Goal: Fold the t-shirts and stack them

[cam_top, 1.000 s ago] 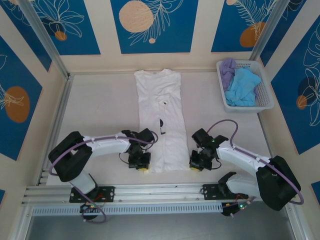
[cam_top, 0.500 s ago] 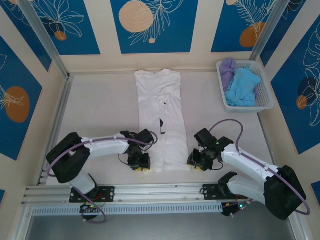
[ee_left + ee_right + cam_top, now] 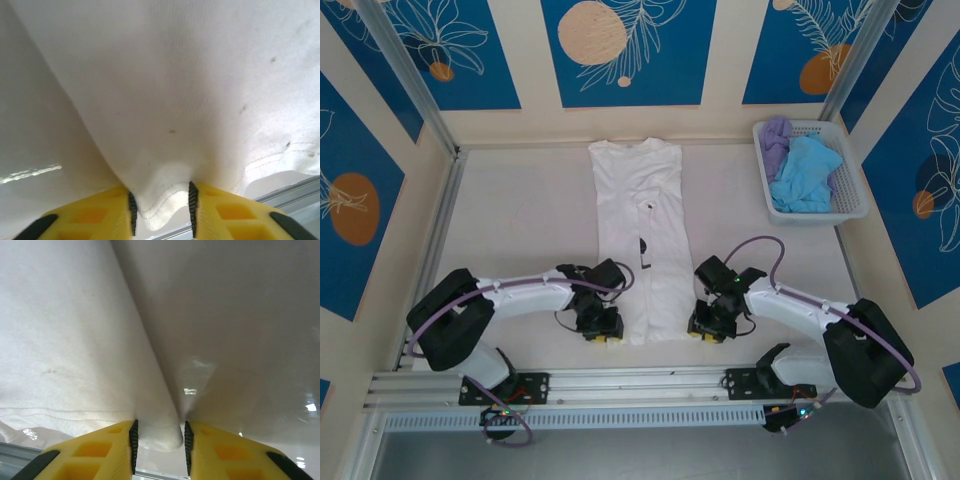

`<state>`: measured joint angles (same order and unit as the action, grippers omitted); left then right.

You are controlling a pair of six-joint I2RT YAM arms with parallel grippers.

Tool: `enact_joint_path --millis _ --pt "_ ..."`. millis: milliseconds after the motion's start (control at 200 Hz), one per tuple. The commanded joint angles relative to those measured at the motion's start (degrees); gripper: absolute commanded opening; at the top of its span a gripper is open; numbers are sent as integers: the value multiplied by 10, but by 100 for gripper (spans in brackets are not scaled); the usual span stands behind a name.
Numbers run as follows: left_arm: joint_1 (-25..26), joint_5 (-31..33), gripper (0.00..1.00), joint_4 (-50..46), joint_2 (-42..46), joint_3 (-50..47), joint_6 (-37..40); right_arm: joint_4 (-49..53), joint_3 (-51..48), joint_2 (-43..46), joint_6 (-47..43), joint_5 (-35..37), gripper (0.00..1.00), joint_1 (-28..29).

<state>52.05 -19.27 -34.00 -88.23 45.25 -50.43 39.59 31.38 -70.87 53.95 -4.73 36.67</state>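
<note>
Cloth on table: white t-shirt (image 3: 640, 200) lies flat on the table (image 3: 520, 220) as a long narrow strip, collar toward the far wall, hem at the near edge between the two arms.
Mark: dark mark (image 3: 642, 247) sits on the front of the strip, about halfway along.
Left gripper: left gripper (image 3: 603, 330) is low at the near left corner of the hem; in the left wrist view (image 3: 161, 200) its yellow fingers (image 3: 90, 215) stand a small way apart and are closing around a bunched fold of the white t-shirt (image 3: 175, 100), which touches both dark pads and rises away from them like a tent.
Right gripper: right gripper (image 3: 705, 328) is low at the near right corner of the hem; in the right wrist view (image 3: 159, 437) its fingers (image 3: 225, 450) are closing around a rounded fold edge of the white t-shirt (image 3: 65, 340), and the cloth fills the gap between the pads.
Basket: white lattice basket (image 3: 817, 217) stands at the far right corner of the table, well apart from the strip.
Basket content: light blue t-shirt (image 3: 805, 175) is crumpled inside on the near side, and lavender t-shirt (image 3: 777, 135) is crumpled beside it at the far left of the basket; both are unfolded.
</note>
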Motion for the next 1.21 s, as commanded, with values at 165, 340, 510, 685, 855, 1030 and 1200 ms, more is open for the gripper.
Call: enact_joint_path --millis 165,340,510,685,855,1030,1200 --pt "7 13 0 -34 -9 7 23 28 17 -21 11 25 16 6" --pt "8 57 0 -97 -2 15 44 47 6 -5 39 44 3 3" --pt "7 67 0 -101 10 -6 40 39 -28 30 87 29 0 0" --pt "7 54 0 -78 19 -22 31 26 -44 38 99 14 0 13" --pt "8 51 0 -82 30 -27 33 30 -51 37 120 16 0 41" --pt "8 34 0 -86 77 -53 17 27 -81 91 175 -1 0 72" --pt "8 14 0 -119 144 -46 5 66 -66 157 222 4 0 112"
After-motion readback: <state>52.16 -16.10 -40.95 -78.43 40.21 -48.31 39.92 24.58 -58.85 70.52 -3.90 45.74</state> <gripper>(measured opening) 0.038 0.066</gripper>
